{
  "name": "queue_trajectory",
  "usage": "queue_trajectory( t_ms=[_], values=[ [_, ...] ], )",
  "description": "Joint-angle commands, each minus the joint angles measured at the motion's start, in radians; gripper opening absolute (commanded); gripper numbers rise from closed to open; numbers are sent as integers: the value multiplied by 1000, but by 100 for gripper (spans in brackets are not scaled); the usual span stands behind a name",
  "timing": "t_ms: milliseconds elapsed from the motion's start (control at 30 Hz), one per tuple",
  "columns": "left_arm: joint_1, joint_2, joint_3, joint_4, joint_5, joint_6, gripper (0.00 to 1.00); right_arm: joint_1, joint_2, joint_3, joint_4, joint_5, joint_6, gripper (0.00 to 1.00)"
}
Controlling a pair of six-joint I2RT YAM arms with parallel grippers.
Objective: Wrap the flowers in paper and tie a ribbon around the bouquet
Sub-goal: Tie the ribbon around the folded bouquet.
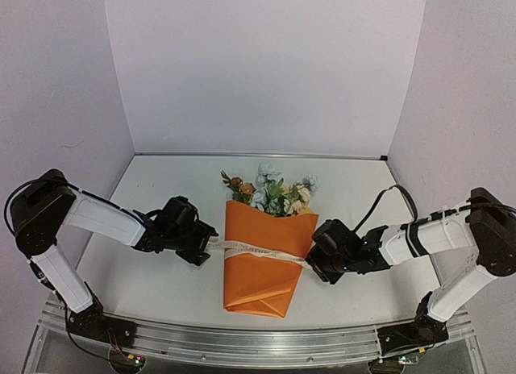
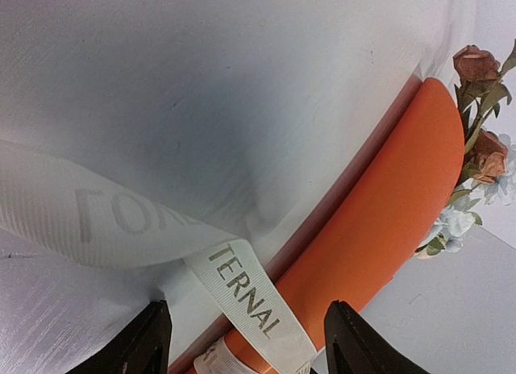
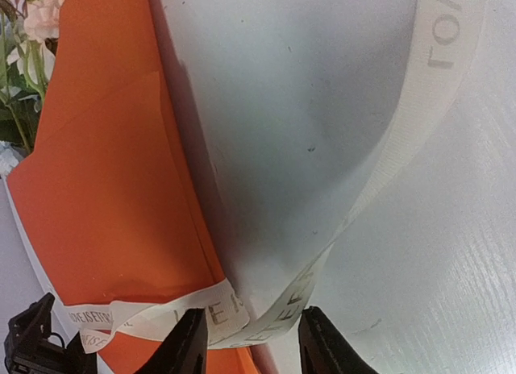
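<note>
While the ribbon (image 1: 256,250) lies across the waist of the bouquet (image 1: 266,229), its two ends run out to either side, so the step in hand looks like tying. The bouquet rests flat in the middle of the tabletop (image 1: 153,293), with the flowers (image 1: 274,190) at the far end and the folded foot of the orange paper (image 1: 254,289) toward the near edge.

The left claw (image 2: 248,342) sits just left of the cone, spread, with the ribbon passing loose between its jaws. The right claw (image 3: 251,342) sits just right of the cone with its jaws closer together. The ribbon fills that gap, and I cannot tell whether it is pinched.

To do this well, each claw should bite the ribbon close to the cone. Both should then draw outward evenly, so the band tightens without dragging the cone sideways or slipping toward its foot.
</note>
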Motion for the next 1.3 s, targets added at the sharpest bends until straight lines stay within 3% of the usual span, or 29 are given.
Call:
queue_trajectory(
  t_ms=[0, 100, 167, 733, 967, 1067, 1267],
  values=[
    [-2, 19, -43, -5, -24, -31, 67, -5, -7, -7, 20, 27, -5, 22],
    [-2, 23, -48, 0, -24, -35, 66, -7, -23, -16, 19, 37, -12, 5],
    [-2, 27, -51, 6, -24, -36, 66, -8, -30, -16, 19, 38, -15, 0],
    [-1, 113, -53, 79, 16, -64, 59, -8, -108, 25, -40, 56, -80, 0],
    [-3, 158, -48, 156, 46, -103, 51, -7, -111, 40, -40, 45, -101, 0],
    [-3, 174, -59, 196, 46, -132, 45, -7, -108, 43, -40, 42, -105, 0],
    [-3, 212, -96, 299, 49, -157, 24, -7, -124, 30, -43, 50, -110, 0]
  ],
)
